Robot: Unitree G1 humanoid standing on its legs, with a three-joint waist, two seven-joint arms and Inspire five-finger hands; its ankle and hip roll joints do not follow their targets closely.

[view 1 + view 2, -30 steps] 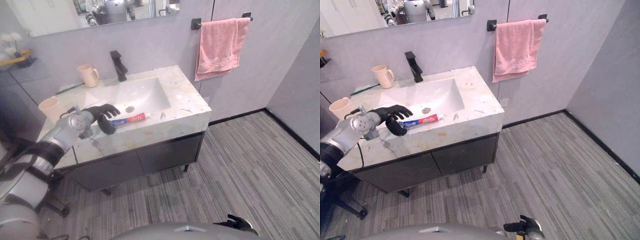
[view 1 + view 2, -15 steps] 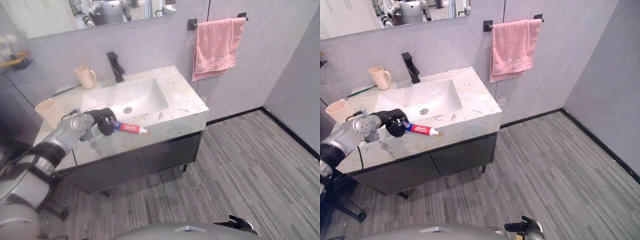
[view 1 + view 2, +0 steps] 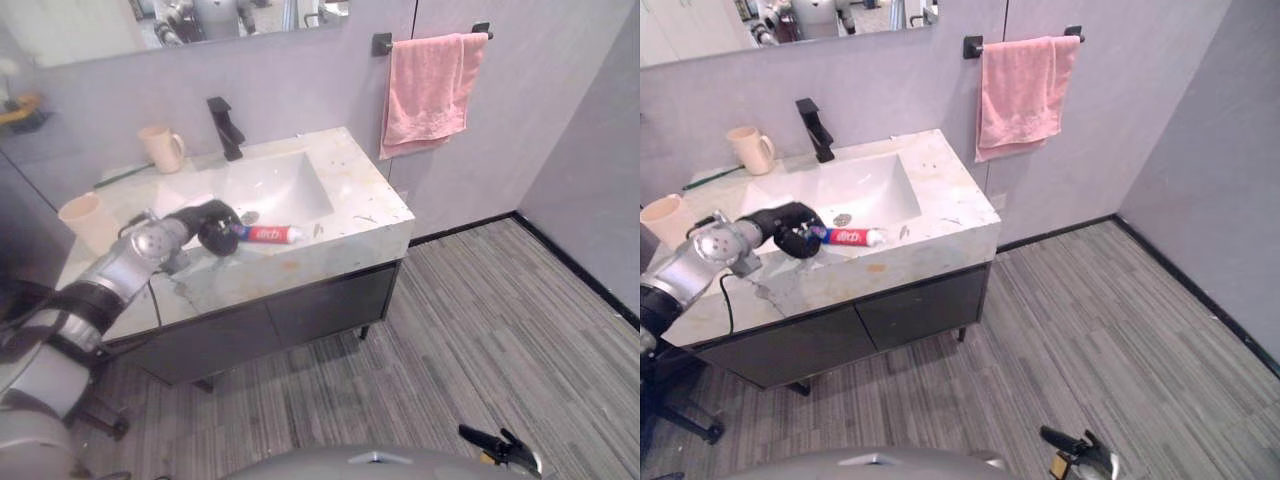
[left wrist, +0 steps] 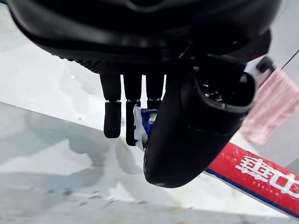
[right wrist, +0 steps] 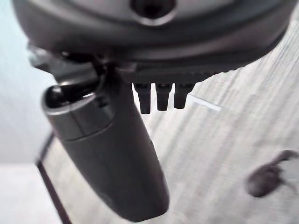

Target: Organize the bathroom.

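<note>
One item is in play so far: the left hand (image 3: pixel 215 222) is clenched round the tail end of the toothpaste tube (image 3: pixel 268 234), held at the counter's (image 3: pixel 350 200) front edge by the sink (image 3: pixel 265 185). Two cups (image 3: pixel 160 147) and a toothbrush (image 3: pixel 120 173) sit untouched, so I'd say it's early days. The tube's lettering is large enough to read in the left wrist view. The right hand (image 5: pixel 161 95) is moving quickly, open, over the floor.

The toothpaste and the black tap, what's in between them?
The white sink basin with its drain lies between the toothpaste, held by the left hand, and the black tap, in both eye views.
</note>
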